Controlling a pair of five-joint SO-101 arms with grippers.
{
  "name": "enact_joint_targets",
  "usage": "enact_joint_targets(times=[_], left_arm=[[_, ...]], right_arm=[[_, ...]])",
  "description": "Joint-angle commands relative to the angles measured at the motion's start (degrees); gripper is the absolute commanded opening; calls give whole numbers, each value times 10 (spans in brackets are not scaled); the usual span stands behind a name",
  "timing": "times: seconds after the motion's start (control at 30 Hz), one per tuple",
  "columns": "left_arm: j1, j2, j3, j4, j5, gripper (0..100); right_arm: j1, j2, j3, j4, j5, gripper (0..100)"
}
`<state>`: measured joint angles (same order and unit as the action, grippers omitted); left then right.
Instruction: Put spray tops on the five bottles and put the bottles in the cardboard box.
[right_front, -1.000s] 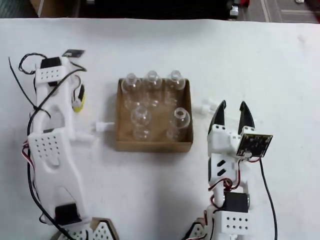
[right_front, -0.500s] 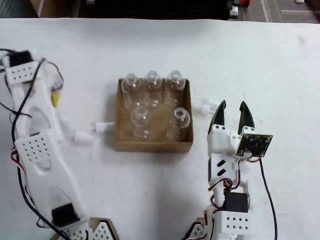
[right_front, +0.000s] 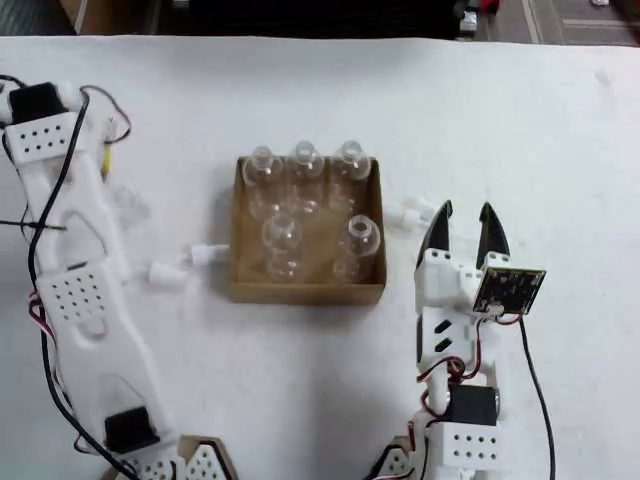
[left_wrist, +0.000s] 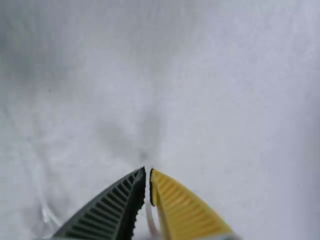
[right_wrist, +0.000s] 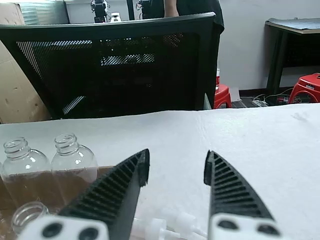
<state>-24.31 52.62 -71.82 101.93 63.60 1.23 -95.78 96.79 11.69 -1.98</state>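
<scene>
The right gripper (right_front: 465, 215) rests spread wide, a loose spray top (right_front: 415, 212) just off its left fingertip and, farther to that side, the cardboard box (right_front: 300, 292) holding five open-necked bottles (right_front: 282, 232). The left gripper (left_wrist: 148, 171) is shut on nothing

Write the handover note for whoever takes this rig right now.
Left gripper: shut, over the table, well left of the box.
Right gripper: open and empty, just right of the cardboard box, next to a spray top.
Bottles: all five stand in the box, none with a top on.
More spray tops lie on the table left of the box.
Done: bottles boxed. Left: fit the five tops.
</scene>
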Motion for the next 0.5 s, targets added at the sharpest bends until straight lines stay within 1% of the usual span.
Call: enact_joint_targets(times=[0.0,0.07,0.17,0.2,0.27,0.37,0.47], left_arm=[[-10,-8,-45,4,5,26],[-36,-8,-45,4,-34,28],[-62,-5,-45,4,-134,38],[-65,-3,-42,4,-163,59],[-70,3,-19,4,-205,132],[-97,7,20,4,-218,238],[-141,7,50,4,-223,288]], right_arm=[[-5,5,4,0,8,159],[-5,5,4,0,8,159],[-5,5,4,0,8,159],[-5,5,4,0,8,159],[-5,5,4,0,8,159],[-5,5,4,0,8,159],[-5,5,4,0,8,159]])
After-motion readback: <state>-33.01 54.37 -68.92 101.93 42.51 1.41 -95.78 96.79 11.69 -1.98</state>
